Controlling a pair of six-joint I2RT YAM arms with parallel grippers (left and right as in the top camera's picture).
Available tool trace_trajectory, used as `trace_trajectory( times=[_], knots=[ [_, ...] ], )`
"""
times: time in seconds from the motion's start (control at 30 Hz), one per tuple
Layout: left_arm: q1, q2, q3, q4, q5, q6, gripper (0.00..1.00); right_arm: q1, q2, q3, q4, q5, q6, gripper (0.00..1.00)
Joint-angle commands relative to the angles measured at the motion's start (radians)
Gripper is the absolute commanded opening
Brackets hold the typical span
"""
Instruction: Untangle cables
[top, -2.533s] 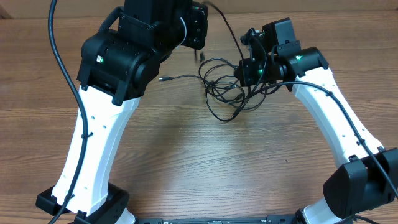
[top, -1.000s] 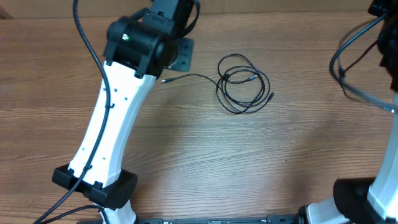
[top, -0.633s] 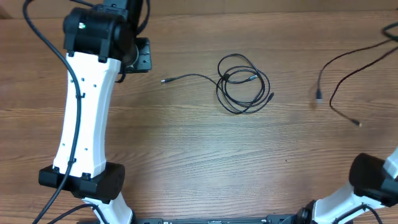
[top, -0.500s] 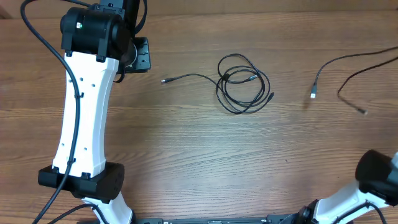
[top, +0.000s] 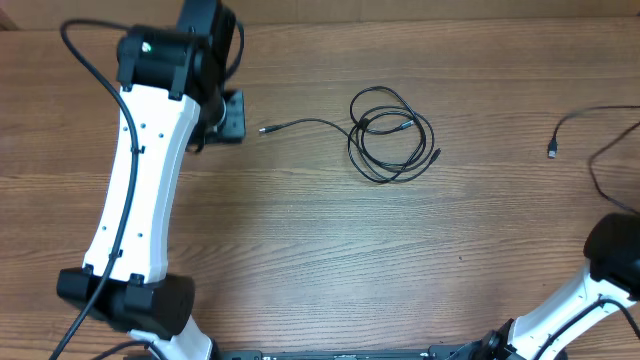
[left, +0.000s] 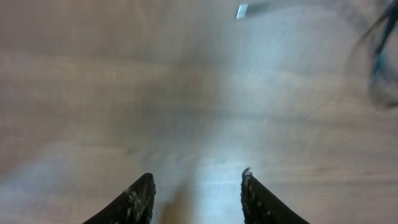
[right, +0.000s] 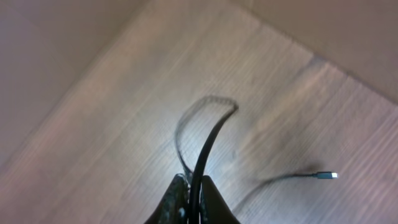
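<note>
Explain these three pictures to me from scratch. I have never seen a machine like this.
Two white-and-black robot arms stand at a wooden table. The overhead view looks straight down: the left arm shows almost whole, the right arm only in the lower right corner. The other two pictures come from cameras on the wrists, each looking past its own fingers. One thin black cable lies coiled mid-table. The left gripper is open and empty above bare wood; that view is blurred. The right gripper is shut on a second cable, whose plug end shows off to the right.
</note>
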Motion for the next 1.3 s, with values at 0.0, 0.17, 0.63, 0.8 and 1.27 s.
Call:
trace_trajectory(
  times=[0.0, 0.17, 0.63, 0.8, 1.27],
  knots=[
    [0.026, -0.106, -0.136, -0.006, 0.008, 0.010, 0.45, -0.001, 0.041, 0.002, -0.031, 0.003, 0.006, 0.14],
    [0.093, -0.190, -0.321, -0.006, 0.008, -0.008, 0.47, -0.001, 0.066, 0.002, -0.082, -0.022, 0.005, 1.00],
    [0.156, -0.224, -0.348, 0.182, -0.006, -0.261, 0.64, 0.211, 0.046, 0.015, -0.219, -0.584, -0.353, 1.00],
    [0.156, -0.224, -0.349, 0.086, -0.003, -0.230, 0.66, 0.373, 0.056, -0.013, -0.232, -0.489, -0.368, 1.00],
    [0.151, -0.227, -0.404, 0.372, 0.415, 0.145, 0.86, 0.708, 0.065, -0.358, -0.122, -0.351, -0.303, 1.00]
  ],
)
